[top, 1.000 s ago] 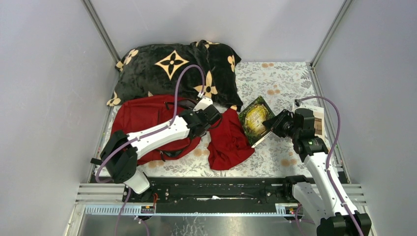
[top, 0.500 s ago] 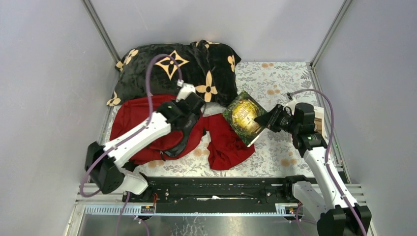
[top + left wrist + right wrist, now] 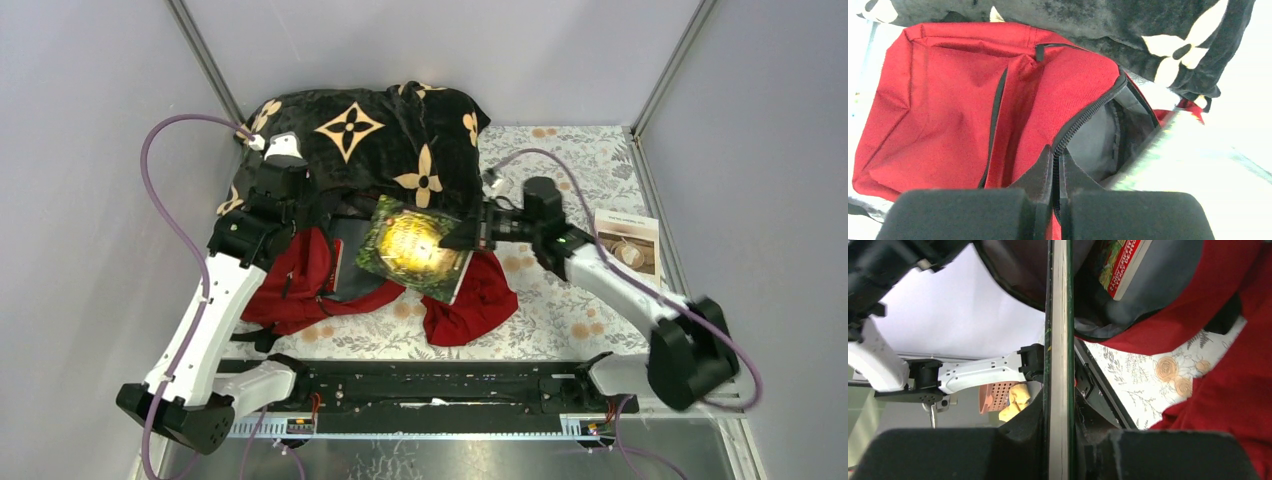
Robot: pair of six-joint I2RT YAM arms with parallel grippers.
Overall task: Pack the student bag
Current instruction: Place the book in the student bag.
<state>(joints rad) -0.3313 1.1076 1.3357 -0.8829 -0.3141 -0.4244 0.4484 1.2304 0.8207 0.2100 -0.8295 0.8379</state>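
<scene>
Student bag (image 3: 948,100) rim within left pincer (image 3: 1056,156)

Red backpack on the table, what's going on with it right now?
The left gripper is shut on the zipper edge of the student bag, holding its main compartment open. The right gripper grips a green book by one edge and holds it at that opening, not yet fully inside. Another book with a red spine already lies in the bag.
</scene>
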